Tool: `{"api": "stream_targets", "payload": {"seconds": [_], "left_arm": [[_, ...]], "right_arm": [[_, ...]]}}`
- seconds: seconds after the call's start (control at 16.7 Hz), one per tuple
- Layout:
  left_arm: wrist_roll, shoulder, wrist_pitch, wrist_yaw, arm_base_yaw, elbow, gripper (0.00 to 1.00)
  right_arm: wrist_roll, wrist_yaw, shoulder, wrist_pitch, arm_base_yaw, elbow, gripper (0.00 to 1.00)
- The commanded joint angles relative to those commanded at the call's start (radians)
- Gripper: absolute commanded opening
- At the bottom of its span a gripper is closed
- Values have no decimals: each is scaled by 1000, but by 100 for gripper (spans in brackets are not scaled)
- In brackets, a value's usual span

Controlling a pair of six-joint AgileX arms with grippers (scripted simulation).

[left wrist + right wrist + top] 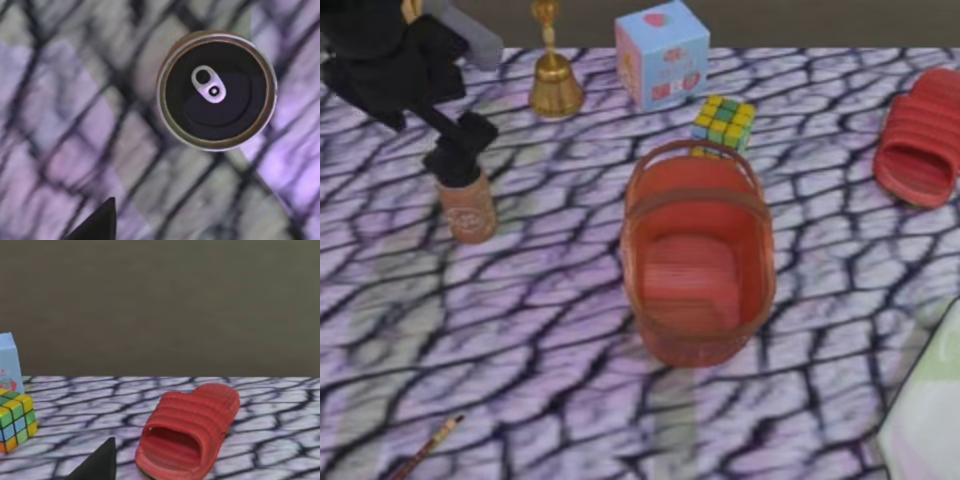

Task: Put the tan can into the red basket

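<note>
The can (468,208) stands upright on the table, well left of the basket (697,255), its dark top and pull tab facing the left wrist camera. The left gripper (458,160) hangs directly over it, probably lined up for a grasp from above; whether its jaws are open I cannot tell. The basket sits empty, mouth up. Past it lie a cube (724,124), box (662,52), bell (555,82) and slipper (921,136). The table (520,340) wears a purple cracked-stone pattern; the right arm is out of sight.
</note>
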Motion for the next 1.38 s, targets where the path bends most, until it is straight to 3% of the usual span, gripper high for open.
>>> {"api": "stream_targets", "payload": {"seconds": [0.42, 0.78, 1.14, 1.38], "left_arm": [[77, 317, -123, -25, 5, 281, 100], [77, 319, -118, -25, 5, 277, 100], [78, 346, 41, -25, 6, 147, 100], [79, 350, 53, -25, 6, 137, 100]], "right_arm": [[0, 0, 0, 0, 0, 0, 100], [0, 0, 0, 0, 0, 0, 100], [0, 0, 0, 0, 0, 0, 100], [0, 0, 0, 0, 0, 0, 100]]}}
